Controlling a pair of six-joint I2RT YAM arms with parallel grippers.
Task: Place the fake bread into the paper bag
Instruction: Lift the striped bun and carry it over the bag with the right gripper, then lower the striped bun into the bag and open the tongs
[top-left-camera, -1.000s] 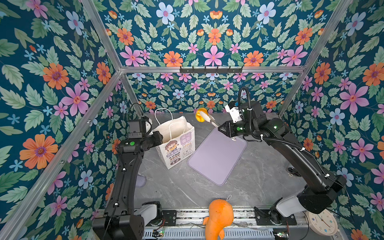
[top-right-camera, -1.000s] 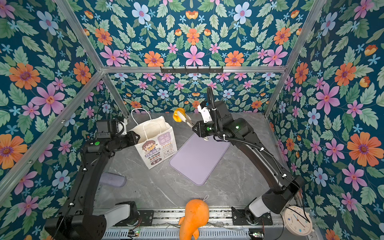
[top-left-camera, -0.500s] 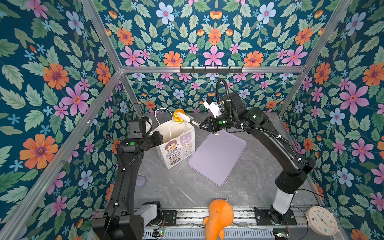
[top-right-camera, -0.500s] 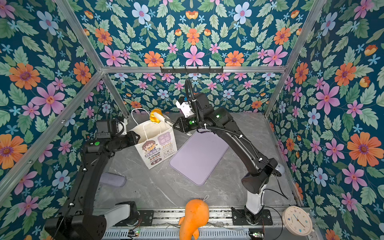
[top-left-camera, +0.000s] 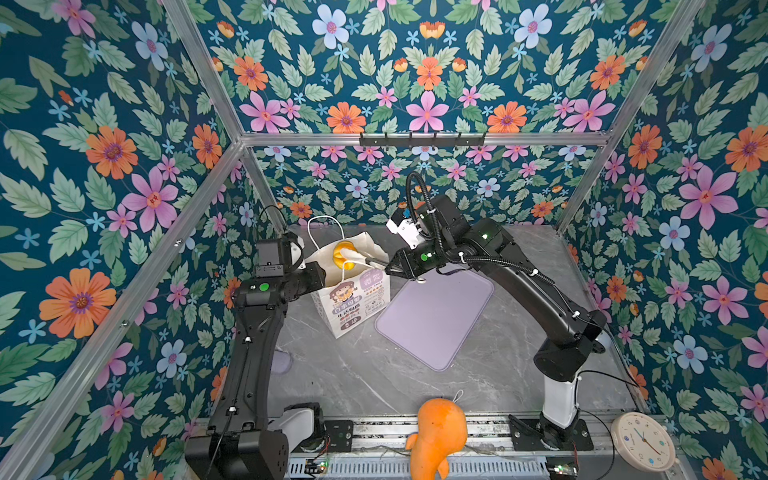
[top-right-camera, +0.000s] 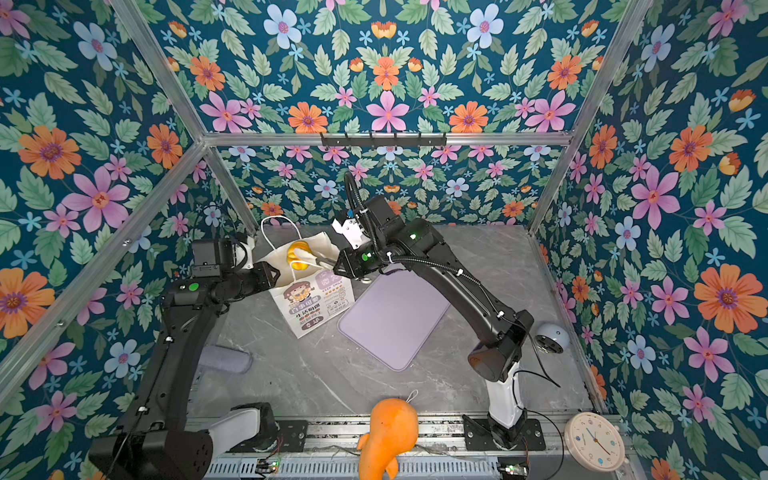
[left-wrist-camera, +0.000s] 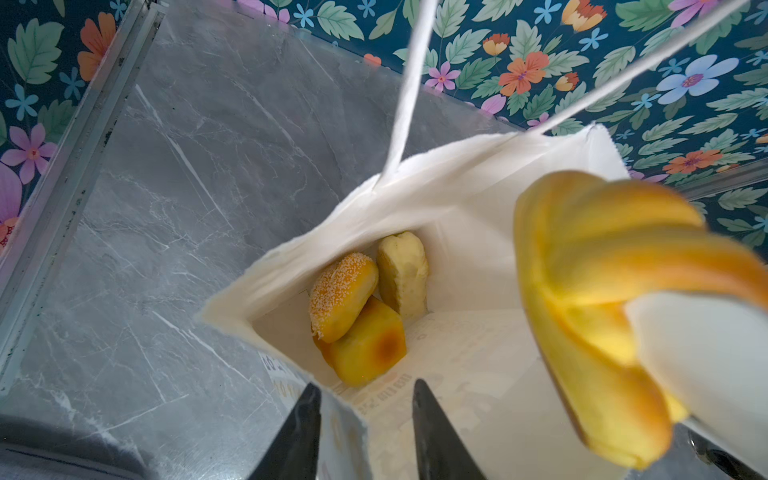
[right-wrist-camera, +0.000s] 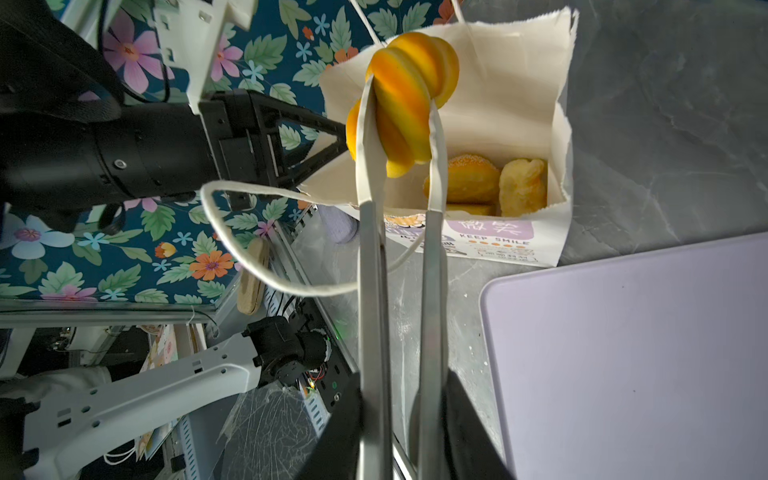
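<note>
The bag (top-left-camera: 353, 299) stands upright on the grey table (top-left-camera: 374, 374) near the back left corner. Its mouth is wide open and the floral wall (top-left-camera: 353, 195) is close behind it. Its front cord (right-wrist-camera: 249, 266) droops outward and loops across the tongs (right-wrist-camera: 372, 249). A lilac mat (top-left-camera: 434, 316) lies just beside the bag on the right, with open table in front of both.

The left gripper (left-wrist-camera: 363, 399) has its jaws apart astride the bag's near rim, 1 finger inside and 1 outside. The right gripper (top-left-camera: 390, 266) is clamped on the tongs. The 2 blades pinch the twisted roll (top-left-camera: 344, 255) out beyond the gripper, over the bag's open mouth. On the bag's floor 3 breads lie touching: bun (left-wrist-camera: 343, 297), loaf (left-wrist-camera: 370, 345), pale piece.

The bag's front reads "KEEP SMILE" beneath Chinese characters on a lilac panel.
</note>
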